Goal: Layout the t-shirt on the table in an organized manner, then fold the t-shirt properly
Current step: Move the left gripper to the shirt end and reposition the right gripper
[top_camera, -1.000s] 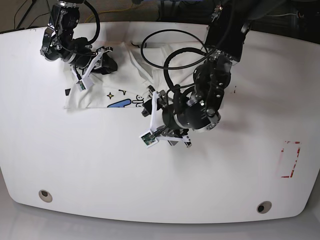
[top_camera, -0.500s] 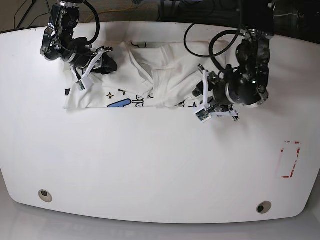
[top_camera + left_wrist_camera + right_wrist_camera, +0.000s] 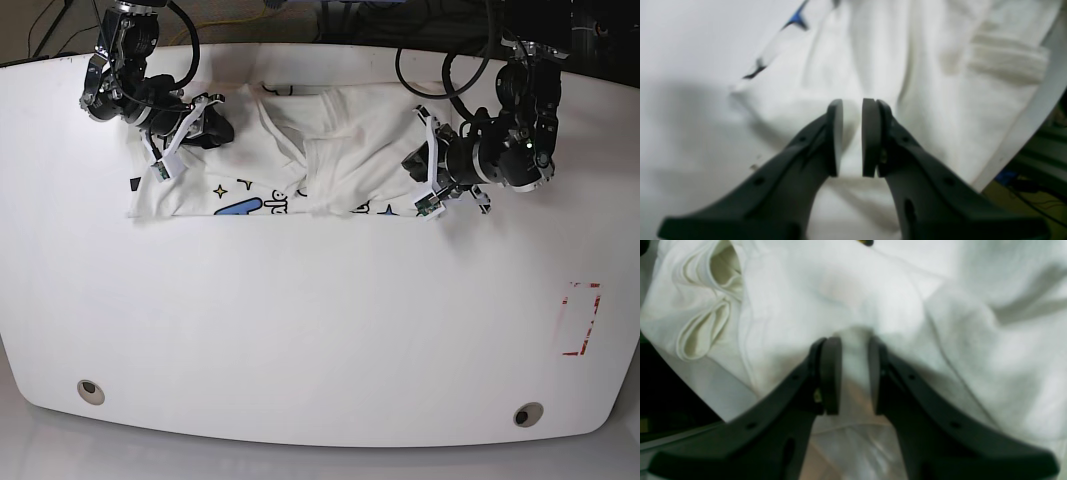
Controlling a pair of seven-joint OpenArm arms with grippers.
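White cotton t-shirt [image 3: 320, 150] lies rumpled along the bench's [image 3: 300, 330] far edge (print partly showing); the right gripper's [image 3: 853, 373] jaws pinch its fabric.

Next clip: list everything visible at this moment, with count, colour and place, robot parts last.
t-shirt: one, white with blue and black print, rumpled along the far side of the table.
table: one, glossy white, fills the base view.
grommet holes: two, grey, near corners of the table.
red dashed mark: one, red, table's right side in the base view.
cables: several, black, behind and above the far edge.
left gripper: one, black, above the shirt.
right gripper: one, black, pinching shirt fabric.
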